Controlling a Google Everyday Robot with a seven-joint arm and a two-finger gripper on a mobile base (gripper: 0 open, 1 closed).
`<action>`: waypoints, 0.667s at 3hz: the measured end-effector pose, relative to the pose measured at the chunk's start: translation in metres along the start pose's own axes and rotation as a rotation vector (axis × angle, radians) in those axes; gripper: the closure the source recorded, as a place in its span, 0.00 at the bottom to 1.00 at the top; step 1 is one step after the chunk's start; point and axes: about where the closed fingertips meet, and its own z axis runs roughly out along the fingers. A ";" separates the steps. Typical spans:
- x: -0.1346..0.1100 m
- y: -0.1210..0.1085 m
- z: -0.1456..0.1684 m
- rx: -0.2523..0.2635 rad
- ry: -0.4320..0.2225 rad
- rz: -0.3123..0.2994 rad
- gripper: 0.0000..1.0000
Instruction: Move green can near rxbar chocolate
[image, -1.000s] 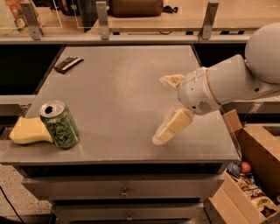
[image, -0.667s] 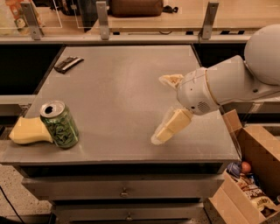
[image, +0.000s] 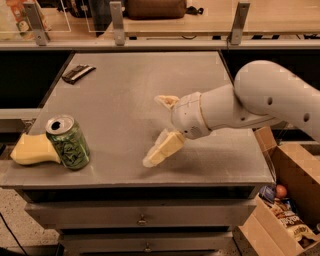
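Note:
The green can (image: 68, 142) stands upright at the table's front left corner, silver top up, touching the yellow sponge (image: 33, 150) on its left. The rxbar chocolate (image: 77, 73) lies flat at the far left of the table. My gripper (image: 155, 131) hangs over the middle of the table, right of the can, with its two pale fingers (image: 163, 148) spread wide apart and nothing between them. The white arm reaches in from the right.
The grey metal table (image: 135, 90) has drawers under its front edge. An open cardboard box (image: 287, 200) with snack packets stands on the floor at the right. A shelf with posts runs behind the table.
The gripper and arm have moved left across the table toward the can, fingers still spread. The can, sponge and bar have not moved.

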 end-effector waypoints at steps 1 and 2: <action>0.009 -0.003 0.036 -0.014 -0.063 0.053 0.00; 0.009 -0.005 0.064 -0.057 -0.080 0.092 0.00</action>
